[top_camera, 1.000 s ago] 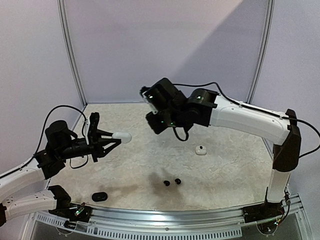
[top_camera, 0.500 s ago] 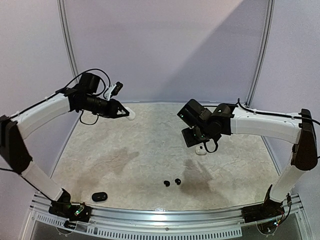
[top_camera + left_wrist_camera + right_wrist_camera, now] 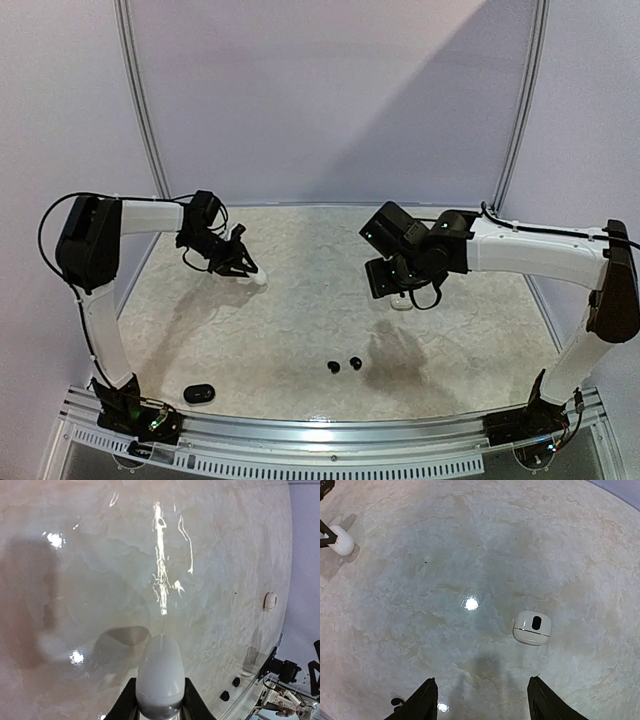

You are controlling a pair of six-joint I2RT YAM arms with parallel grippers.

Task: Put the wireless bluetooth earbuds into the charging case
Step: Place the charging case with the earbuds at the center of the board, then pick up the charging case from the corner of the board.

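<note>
Left arm (image 3: pixel 150 213): white link shells, black joint housings.
Right arm (image 3: pixel 530 248): white link shells, black joint housings.
Cables (image 3: pixel 436 297): black, looped at the wrists.
Lights (image 3: pixel 372 236): green, on wrist housing.
Right gripper (image 3: pixel 481 680): black tapered fingers.

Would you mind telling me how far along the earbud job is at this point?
Nothing looks finished: both black earbuds lie loose on the table. In hand: the left hand grips a white oval case; the right hand hangs open above another white case. Left: seating the earbuds.
</note>
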